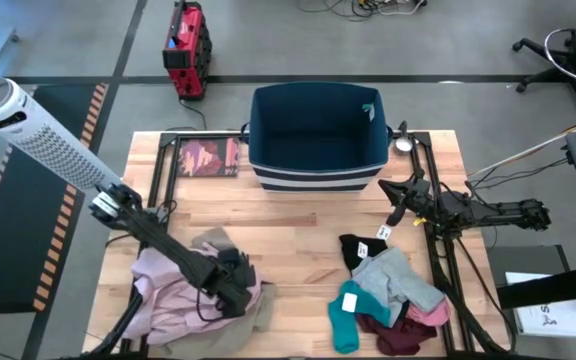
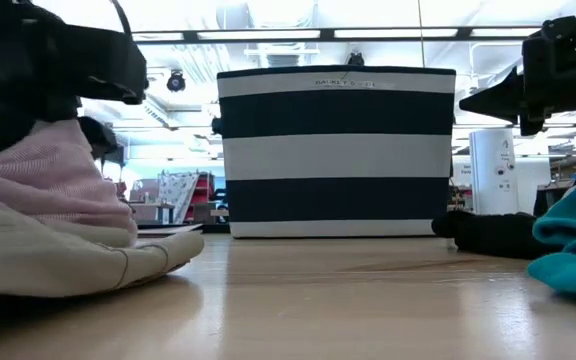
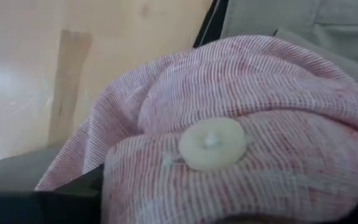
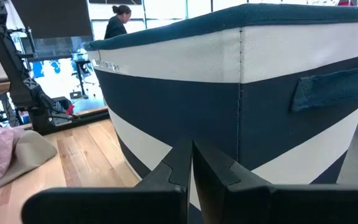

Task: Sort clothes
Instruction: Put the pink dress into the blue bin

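Observation:
A large pale pink garment lies bunched at the table's near left, on and beside a beige one. My left gripper is down in this pile, and pink ribbed cloth with a white button fills its wrist view. Small pieces lie heaped at the near right: black, grey, teal, maroon and pink. My right gripper is shut and empty, in the air by the bin's near right corner. My left gripper is closing on the pale pink garment at a bunched part by the white button, coming from above at a slant. The cloth itself hides the fingertips, so layers cannot be told. The garment rises toward the gripper, and the rest lies on the table.
The dark blue bin with white stripes stands at the far middle. A dark red flat book lies to its left and a small round metal thing to its right. Bare wood lies between the two piles.

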Robot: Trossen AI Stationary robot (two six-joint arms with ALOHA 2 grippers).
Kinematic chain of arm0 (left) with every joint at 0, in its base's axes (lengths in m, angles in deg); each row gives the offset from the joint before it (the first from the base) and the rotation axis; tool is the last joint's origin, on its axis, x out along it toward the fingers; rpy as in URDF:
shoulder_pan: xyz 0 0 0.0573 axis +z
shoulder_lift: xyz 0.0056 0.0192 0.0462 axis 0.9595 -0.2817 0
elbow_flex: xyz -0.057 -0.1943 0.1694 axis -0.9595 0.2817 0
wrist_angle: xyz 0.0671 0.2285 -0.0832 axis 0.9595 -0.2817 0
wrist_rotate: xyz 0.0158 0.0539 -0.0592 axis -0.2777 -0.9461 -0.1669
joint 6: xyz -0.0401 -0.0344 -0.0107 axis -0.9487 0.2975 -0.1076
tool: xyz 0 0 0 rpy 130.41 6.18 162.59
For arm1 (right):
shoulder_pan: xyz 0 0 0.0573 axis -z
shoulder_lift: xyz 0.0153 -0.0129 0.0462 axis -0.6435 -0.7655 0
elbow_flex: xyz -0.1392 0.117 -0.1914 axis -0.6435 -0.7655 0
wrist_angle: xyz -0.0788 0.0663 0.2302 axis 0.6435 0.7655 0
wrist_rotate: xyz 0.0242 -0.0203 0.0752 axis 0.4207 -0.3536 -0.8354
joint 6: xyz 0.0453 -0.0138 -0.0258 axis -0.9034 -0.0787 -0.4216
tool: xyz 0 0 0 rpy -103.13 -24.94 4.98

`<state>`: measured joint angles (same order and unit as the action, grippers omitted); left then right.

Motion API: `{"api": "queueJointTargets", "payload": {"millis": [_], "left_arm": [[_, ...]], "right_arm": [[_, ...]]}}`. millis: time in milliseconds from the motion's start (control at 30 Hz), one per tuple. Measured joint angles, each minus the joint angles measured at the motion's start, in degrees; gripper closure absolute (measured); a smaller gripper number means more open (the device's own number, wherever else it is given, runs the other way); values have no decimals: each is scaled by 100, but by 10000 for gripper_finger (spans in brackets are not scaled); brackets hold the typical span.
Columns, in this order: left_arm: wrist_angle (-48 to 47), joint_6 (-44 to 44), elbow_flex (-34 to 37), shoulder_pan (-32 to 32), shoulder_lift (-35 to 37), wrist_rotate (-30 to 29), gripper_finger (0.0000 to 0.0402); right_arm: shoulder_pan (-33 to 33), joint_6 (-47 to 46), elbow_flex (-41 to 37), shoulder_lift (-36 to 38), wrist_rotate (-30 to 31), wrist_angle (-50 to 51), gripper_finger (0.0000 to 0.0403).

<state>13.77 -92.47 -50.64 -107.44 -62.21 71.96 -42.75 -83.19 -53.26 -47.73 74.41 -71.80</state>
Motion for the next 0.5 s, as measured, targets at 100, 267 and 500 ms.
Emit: {"api": "queueJointTargets", "payload": {"millis": [100, 267, 500], "left_arm": [[212, 82, -7, 59, -97, 42, 183], [630, 138, 18, 227, -90, 51, 267], [685, 699, 50, 390, 244, 58, 372]], "right_arm": [[-1, 0, -1, 0, 0, 0, 403], [-1, 0, -1, 0, 0, 1, 403], [-1, 0, -1, 0, 1, 2, 403]]}}
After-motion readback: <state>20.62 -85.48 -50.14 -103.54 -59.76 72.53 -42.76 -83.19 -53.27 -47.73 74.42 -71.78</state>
